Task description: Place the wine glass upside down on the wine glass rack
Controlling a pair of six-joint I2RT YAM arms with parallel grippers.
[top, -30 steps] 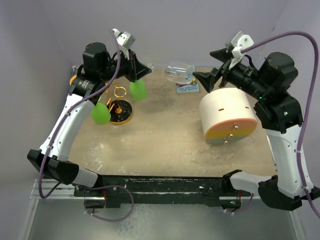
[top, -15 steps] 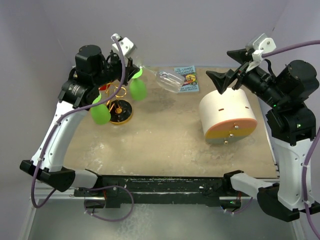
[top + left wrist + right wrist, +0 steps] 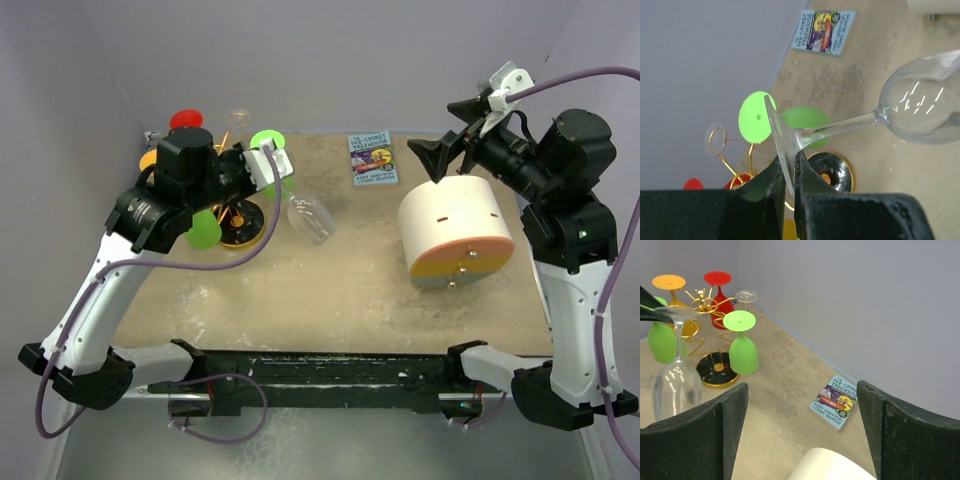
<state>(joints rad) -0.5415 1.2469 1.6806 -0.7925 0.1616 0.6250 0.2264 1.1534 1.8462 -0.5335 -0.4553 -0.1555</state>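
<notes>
Two black fingers of the left gripper [image 3: 787, 167] closed flat on the thin clear foot disc of the wine glass [image 3: 925, 107], at the bottom centre of the left wrist view. Foot gripped edge-on, slender stem slanting off to the upper right, rounded transparent bowl at the right edge with white glints on it. In the right wrist view, foot uppermost and bowl hanging below, so roughly inverted.

In the overhead view, bowl at centre left, projecting down and right from the left gripper and just right of the wine glass rack [image 3: 240, 225]. Not hung on any loop. Contact between bowl and table not determinable.

Rack: gold wire with curled loop arms on a central post, over a glossy round black base with a gold rim. Already hung on it, bowls down: two opaque green glasses [image 3: 742, 347], one red glass [image 3: 717, 295], one orange glass [image 3: 670, 282] and one further clear glass [image 3: 746, 296]. Nearest green glass between the gripped foot and the post.

Right gripper [image 3: 443, 128] at upper right of the overhead view, broad matte black fingers spread wide, nothing between them, well apart from glass and rack.

Below it, a smooth cream cylinder [image 3: 455, 230] with an orange band at its lower end. A thin, colourful paperback [image 3: 372, 160] lying flat at the upper centre, near the back edge.

Table [image 3: 330, 290]: mottled sandy surface, bare through the middle between rack and cylinder. Plain lilac-grey walls tight behind the rack and along the left side.
</notes>
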